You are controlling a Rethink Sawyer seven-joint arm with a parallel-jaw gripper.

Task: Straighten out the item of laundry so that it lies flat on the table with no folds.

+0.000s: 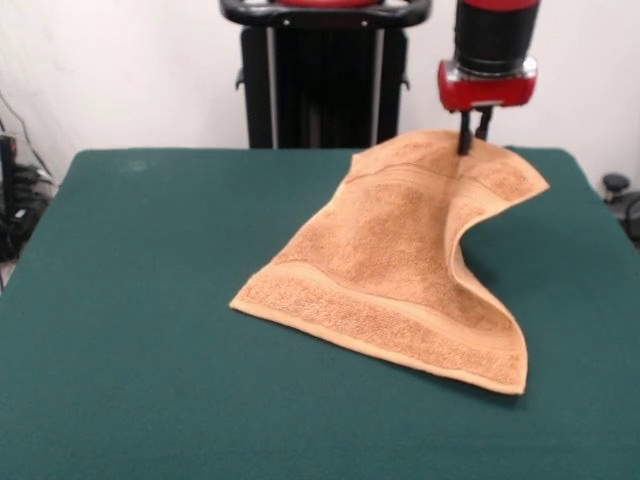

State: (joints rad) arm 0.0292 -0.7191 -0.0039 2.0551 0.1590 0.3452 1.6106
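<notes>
The orange-tan towel [400,255] lies on the dark green table [150,300], right of centre. Its near edge with a woven band rests flat. Its far part is raised off the table, and a fold curves in along its right side. My gripper [474,140] hangs from the red and black arm at the upper right. Its two dark fingers are close together, pinched on the towel's far edge, holding it up.
The black pedestal [325,70] stands at the table's far side. Cables and a dark object lie off the table's left edge [20,200]. A small black item sits beyond the right edge [615,185].
</notes>
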